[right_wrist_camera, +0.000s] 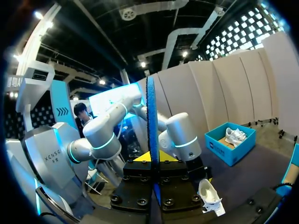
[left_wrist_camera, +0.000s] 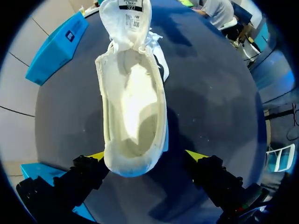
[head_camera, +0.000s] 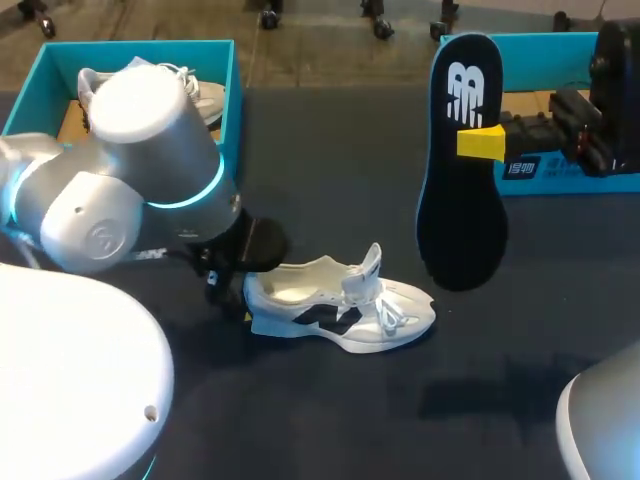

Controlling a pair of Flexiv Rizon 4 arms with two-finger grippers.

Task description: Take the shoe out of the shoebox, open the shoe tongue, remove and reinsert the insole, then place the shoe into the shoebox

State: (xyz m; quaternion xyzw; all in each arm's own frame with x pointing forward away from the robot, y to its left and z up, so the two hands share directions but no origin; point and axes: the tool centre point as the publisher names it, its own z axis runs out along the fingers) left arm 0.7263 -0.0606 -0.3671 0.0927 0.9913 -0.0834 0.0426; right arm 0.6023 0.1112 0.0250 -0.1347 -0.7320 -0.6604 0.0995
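Shoe [head_camera: 340, 305] upright mid-table, toe right, tongue up, insole out.
Left gripper [left_wrist_camera: 145, 156] sits at the heel, fingers spread either side, not clamping. The shoe looks light with a soft upper, and the collar would likely collapse if squeezed, so I'd hold the heel counter or sole edge. Further right, the right gripper [right_wrist_camera: 153, 157] pinches the insole [head_camera: 462, 170] upright in the air. It's probably thin, bendy foam, so grip its faces mid-length. Shoeboxes [head_camera: 228, 60] sit far left and far right.
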